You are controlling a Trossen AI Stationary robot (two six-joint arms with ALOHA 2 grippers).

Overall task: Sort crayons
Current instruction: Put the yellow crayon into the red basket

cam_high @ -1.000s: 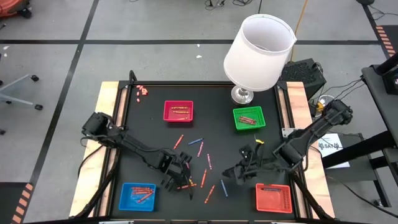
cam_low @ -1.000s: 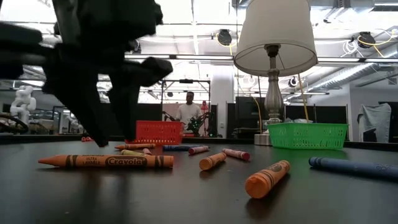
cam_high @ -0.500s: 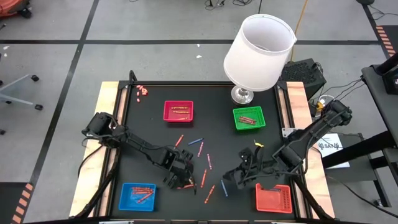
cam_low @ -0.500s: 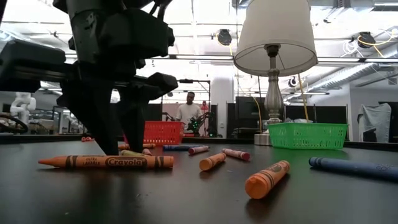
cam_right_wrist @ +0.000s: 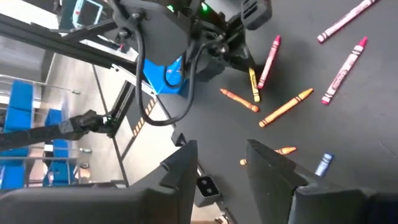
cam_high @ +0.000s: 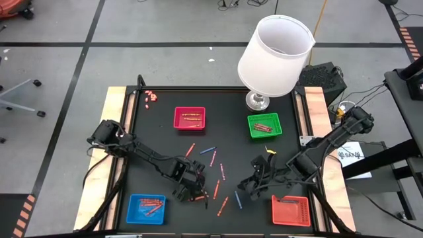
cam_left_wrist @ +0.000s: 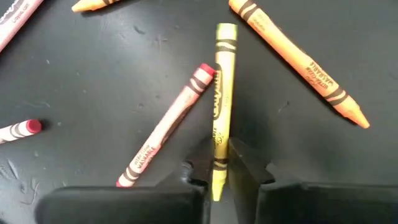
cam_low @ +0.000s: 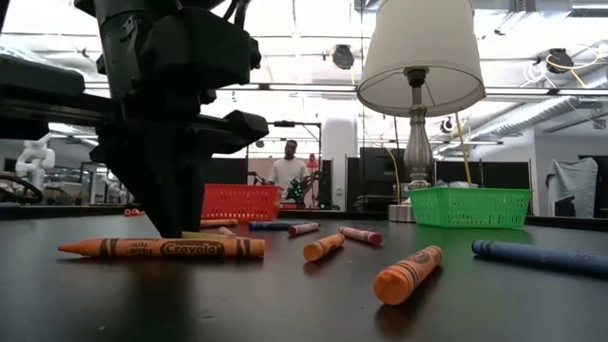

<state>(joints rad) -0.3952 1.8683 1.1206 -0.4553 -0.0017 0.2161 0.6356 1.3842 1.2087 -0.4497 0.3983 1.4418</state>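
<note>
Bright overhead light, backlit low view

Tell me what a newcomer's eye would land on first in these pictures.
The big white lamp at the mat's far edge dominates the high view. Below it, loose crayons lie scattered mid-table between the small trays. The left gripper is down on the mat, closed on a yellow crayon beside a red one; the right gripper hangs nearby.

Loose crayons (cam_high: pixel 213 157) lie scattered flat across the black tabletop; a yellow one (cam_left_wrist: pixel 221 99) lies beside a red one (cam_left_wrist: pixel 166 124), an orange one (cam_left_wrist: pixel 297 61) nearby, others fill coloured trays
</note>
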